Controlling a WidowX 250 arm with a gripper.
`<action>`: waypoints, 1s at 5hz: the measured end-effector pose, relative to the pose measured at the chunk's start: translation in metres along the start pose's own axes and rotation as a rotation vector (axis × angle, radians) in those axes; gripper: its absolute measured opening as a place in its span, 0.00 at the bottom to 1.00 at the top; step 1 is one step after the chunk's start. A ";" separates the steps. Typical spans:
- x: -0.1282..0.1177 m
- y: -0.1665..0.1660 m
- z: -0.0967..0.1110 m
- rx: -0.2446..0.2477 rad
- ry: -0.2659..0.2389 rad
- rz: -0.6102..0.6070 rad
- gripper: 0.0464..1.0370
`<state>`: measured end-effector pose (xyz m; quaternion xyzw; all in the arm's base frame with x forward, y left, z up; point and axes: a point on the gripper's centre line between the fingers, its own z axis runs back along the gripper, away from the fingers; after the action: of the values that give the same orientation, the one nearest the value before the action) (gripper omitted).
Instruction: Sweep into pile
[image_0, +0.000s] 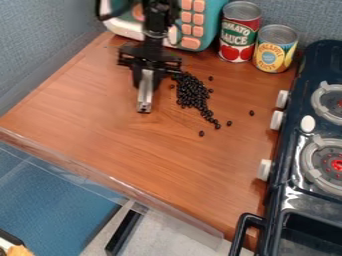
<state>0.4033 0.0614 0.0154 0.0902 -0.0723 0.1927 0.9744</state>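
We see the black robot arm come in from the top edge, its black two-finger gripper (144, 106) hanging over the upper left part of the brown, wood-grained surface (143, 160). A narrow silver-grey piece (145, 90) points down at its lower end; we cannot tell whether it is gripped, nor how wide or narrow the gripper stands.

Just to the right of it in our view, small, round, black beans (192, 93) lie in a dense, uneven heap that thins into a trail toward the bottom right. We count a few strays apart from it, the farthest well off to the right, toward the stove.

Behind the beans we find a teal-and-white toy appliance with orange buttons (198, 6), then a red-and-green-labelled metal can (239, 32) and a shorter yellow-and-blue-labelled one (274, 52) beside it, both upright. Along the right side stands a dark toy stove with white knobs and grey burners (294, 150).
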 end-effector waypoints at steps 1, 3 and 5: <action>-0.001 -0.008 0.000 0.000 -0.003 -0.022 0.34; -0.007 -0.018 0.000 0.003 -0.018 -0.065 0.34; -0.010 -0.023 0.000 -0.002 -0.034 -0.095 0.34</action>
<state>0.4029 0.0365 0.0101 0.0955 -0.0846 0.1448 0.9812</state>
